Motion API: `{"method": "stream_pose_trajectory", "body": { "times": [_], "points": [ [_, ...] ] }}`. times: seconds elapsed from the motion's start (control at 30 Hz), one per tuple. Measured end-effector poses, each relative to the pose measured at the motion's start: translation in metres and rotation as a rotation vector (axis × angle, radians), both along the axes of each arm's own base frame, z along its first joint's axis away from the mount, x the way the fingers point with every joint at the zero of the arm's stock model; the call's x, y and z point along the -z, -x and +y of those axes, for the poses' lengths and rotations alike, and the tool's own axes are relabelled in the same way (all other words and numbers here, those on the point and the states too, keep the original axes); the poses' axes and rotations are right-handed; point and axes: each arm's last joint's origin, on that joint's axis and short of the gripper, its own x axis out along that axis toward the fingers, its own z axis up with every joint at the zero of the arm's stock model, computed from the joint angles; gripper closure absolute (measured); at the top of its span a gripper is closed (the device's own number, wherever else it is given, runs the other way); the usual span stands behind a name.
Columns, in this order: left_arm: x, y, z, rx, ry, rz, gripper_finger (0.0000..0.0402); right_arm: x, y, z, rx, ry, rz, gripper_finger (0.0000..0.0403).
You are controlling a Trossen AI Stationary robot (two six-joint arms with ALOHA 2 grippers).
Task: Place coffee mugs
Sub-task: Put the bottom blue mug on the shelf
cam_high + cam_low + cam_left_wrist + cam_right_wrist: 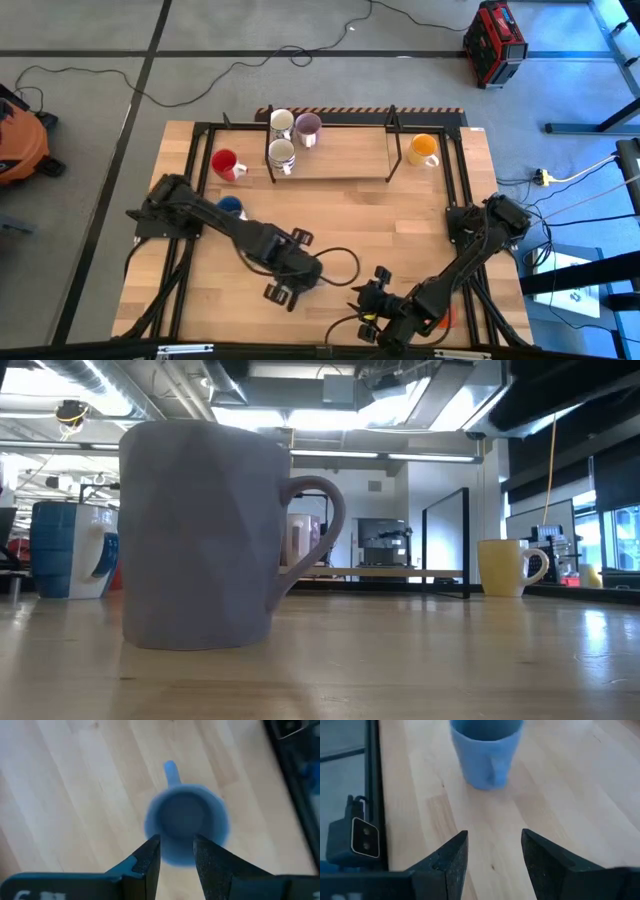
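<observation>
a black frame (pixel 200 150) is running round the wooden desk (pixel 400 220), and a wide stretch of bare wood is lying open in the middle; a loop of cable (pixel 342 262) is trailing across it between the two arms; toward the far edge a white mug (pixel 282 122), a lavender mug (pixel 308 128), a second white mug (pixel 282 155), a red mug (pixel 226 165) and, well apart to the right, a yellow-orange mug (pixel 424 150) are standing upright.

the left end effector (pixel 176 840) is hanging over a blue mug (pixel 186 822), looking straight down into it; its fingers are standing a narrow gap apart, gripping nothing, their tips lining up with the rim opposite the handle; in the high view it (pixel 282 292) is sitting near the desk's front edge, the left arm stretching out low from the left side.

the right end effector (pixel 492 837) is standing part open and empty, with a blue mug (pixel 487 752) upright ahead of it near the frame rail; whether the blue patch (pixel 232 207) beside the left arm is the same mug i cannot tell; the right arm is folding in from the right, its end effector (pixel 378 283) pointing toward the left one.
</observation>
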Motion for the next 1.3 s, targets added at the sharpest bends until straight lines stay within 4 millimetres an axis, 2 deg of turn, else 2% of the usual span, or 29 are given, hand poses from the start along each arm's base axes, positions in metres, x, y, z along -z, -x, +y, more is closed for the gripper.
{"method": "stream_pose_trajectory", "body": {
  "times": [0.17, 0.27, 0.47, 0.6, 0.83, 1.03, 1.3],
  "points": [
    [-0.024, 0.041, -0.005, -0.086, 0.024, -0.102, 0.0291, 0.006, -0.023, -0.008, -0.045, 0.025, -0.031, 0.0231],
    [-0.029, 0.070, -0.005, -0.145, 0.053, -0.162, 0.0291, 0.006, -0.036, -0.018, -0.064, 0.040, -0.033, 0.0231],
    [-0.016, 0.123, 0.002, -0.317, 0.155, -0.237, 0.0291, 0.016, -0.059, -0.035, -0.119, 0.048, -0.008, 0.0231],
    [-0.004, 0.147, 0.005, -0.392, 0.225, -0.269, 0.0291, 0.022, -0.071, -0.045, -0.120, 0.023, -0.008, 0.0231],
    [0.014, 0.165, 0.004, -0.415, 0.235, -0.253, 0.0291, 0.030, -0.082, -0.057, -0.139, 0.001, 0.025, 0.0231],
    [0.015, 0.167, 0.001, -0.404, 0.221, -0.272, 0.0291, 0.045, -0.088, -0.055, -0.149, 0.004, 0.024, 0.0234],
    [0.015, 0.167, 0.003, -0.411, 0.199, -0.290, 0.0292, 0.049, -0.093, -0.060, -0.137, 0.013, 0.025, 0.0296]
  ]
}}
